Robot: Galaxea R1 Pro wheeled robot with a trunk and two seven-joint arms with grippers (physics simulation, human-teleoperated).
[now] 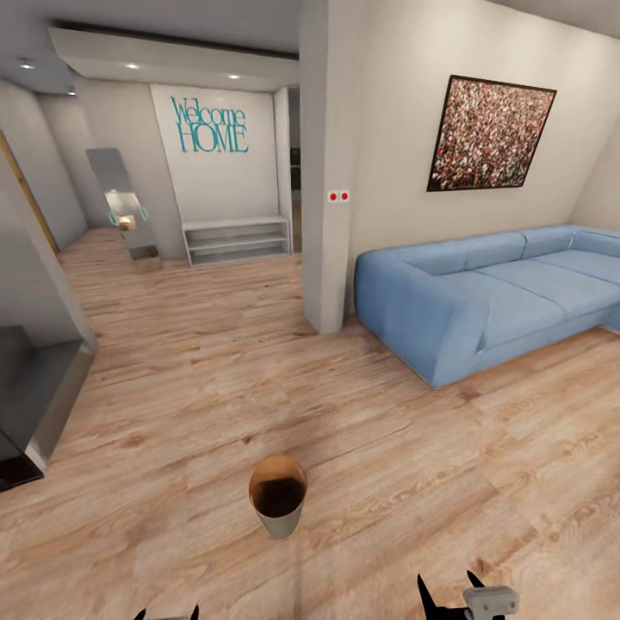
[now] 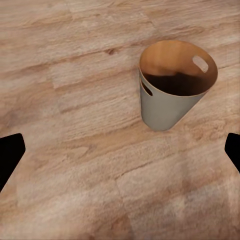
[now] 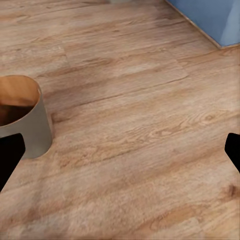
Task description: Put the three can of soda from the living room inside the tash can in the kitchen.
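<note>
On the wood floor (image 1: 172, 362) just ahead of me, seen from my head camera, stands the trash can (image 1: 277, 497), a small tapered bin with a brown inner wall and a pale grey outside. It is upright and its opening faces up. Its bottom is in dark shadow, so I cannot tell whether anything lies inside. To my right sits a blue corner sofa (image 1: 482, 297) against a pale wall with a framed picture (image 1: 489, 133) above it. A white pillar (image 1: 325, 172) stands between the sofa and a far wall with "Welcome HOME" lettering (image 1: 211, 127) and a low white shelf (image 1: 237, 238). At the bottom edge are the dark tips of my left gripper (image 1: 165, 614) and my right gripper (image 1: 451, 594). I see no soda cans here.

From my left wrist camera, the trash can (image 2: 172, 92) stands apart from my fingers (image 2: 10, 152), which are spread wide with nothing between them. A handle slot is cut into its rim.

From my right wrist camera, the bin (image 3: 25, 122) is near one finger (image 3: 9, 155), and a corner of the sofa (image 3: 215, 17) is well away. These fingers are also spread wide and hold nothing.

As I judge it, the task is at an early or in-between stage: the bin is in the living room, not the kitchen, and no can is in hand.
</note>
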